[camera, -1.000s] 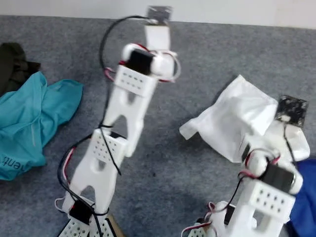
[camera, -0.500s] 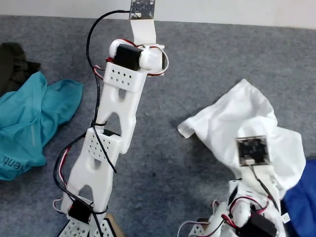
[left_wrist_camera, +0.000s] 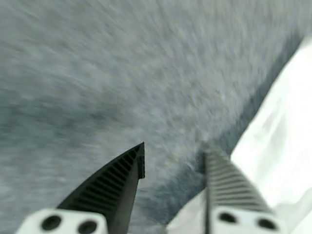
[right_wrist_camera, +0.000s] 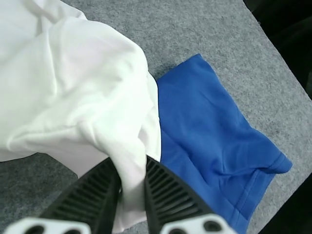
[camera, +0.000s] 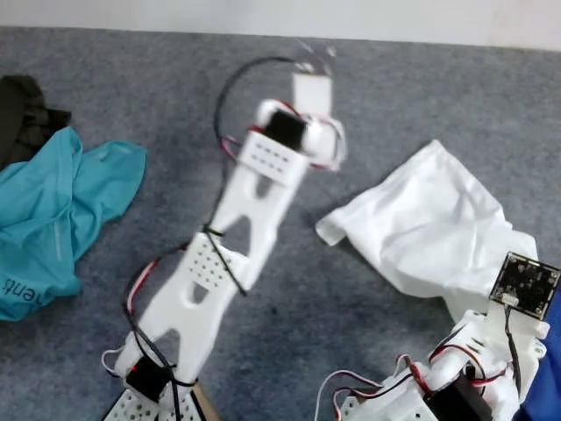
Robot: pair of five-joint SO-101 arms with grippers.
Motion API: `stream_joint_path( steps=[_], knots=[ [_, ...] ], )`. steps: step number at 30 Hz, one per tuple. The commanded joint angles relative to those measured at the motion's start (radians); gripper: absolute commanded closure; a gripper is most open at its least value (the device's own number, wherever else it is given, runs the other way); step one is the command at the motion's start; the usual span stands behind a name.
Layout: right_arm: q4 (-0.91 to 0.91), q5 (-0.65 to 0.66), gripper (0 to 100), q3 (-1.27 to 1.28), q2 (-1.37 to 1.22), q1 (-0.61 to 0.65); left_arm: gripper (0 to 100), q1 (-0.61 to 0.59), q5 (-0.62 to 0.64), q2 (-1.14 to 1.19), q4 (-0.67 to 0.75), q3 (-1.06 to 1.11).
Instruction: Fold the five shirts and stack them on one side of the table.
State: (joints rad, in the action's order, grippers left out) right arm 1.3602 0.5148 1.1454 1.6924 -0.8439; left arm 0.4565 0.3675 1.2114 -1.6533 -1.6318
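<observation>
- The right gripper [right_wrist_camera: 131,165] is closed to a narrow gap on a bunched fold of the white shirt [camera: 421,224], at the shirt's near-right edge.
- The left gripper [left_wrist_camera: 174,148] is partly open and empty, over bare table [camera: 394,96] just beside the white shirt's edge.
- The white shirt lies crumpled right of centre, its near edge touching the blue shirt [right_wrist_camera: 209,136].
- A teal shirt [camera: 53,202] and a dark shirt [camera: 22,105] lie bunched at the left.
- Risk: the pinch is thin, so a pull could slip the cloth free, or drag it across the blue shirt.
- Risk: the left jaws may miss the edge or catch several layers, leaving the shirt spread crooked.
</observation>
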Motion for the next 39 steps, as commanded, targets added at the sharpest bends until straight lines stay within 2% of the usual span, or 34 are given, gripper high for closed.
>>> stream_joint_path(
  steps=[1,13,16,18,22,23,27,31,35,39],
  knots=[
    [-0.025,-0.02,99.0,-0.004,0.004,0.035,66,0.076,0.002,0.053,0.023,-0.036],
    [-0.07,-0.021,99.1,0.044,0.004,0.097,71,0.17,-0.006,0.143,0.034,-0.03],
    [-0.071,-0.021,99.1,0.044,0.004,0.096,71,0.182,-0.051,0.166,0.034,-0.012],
    [-0.073,-0.023,99.1,0.041,0.004,0.096,77,0.18,-0.063,0.197,0.034,-0.008],
    [-0.076,-0.072,99.1,0.041,0.005,0.102,100,0.15,-0.071,0.216,0.038,-0.012],
    [-0.077,-0.078,99.1,0.039,0.005,0.104,98,0.14,-0.069,0.213,0.034,-0.012],
    [-0.102,-0.112,99.1,0.042,0.005,0.105,100,0.062,-0.066,0.185,0.026,-0.012],
    [-0.176,-0.19,99.1,0.051,0.004,0.12,99,-0.084,-0.063,0.131,0.018,-0.012],
    [-0.196,-0.281,99.1,0.051,0.004,0.223,99,-0.232,-0.061,0.056,-0.037,-0.012],
    [-0.196,-0.342,99.1,0.05,0.004,0.344,99,-0.326,-0.066,0.031,-0.123,-0.001]
  ],
)
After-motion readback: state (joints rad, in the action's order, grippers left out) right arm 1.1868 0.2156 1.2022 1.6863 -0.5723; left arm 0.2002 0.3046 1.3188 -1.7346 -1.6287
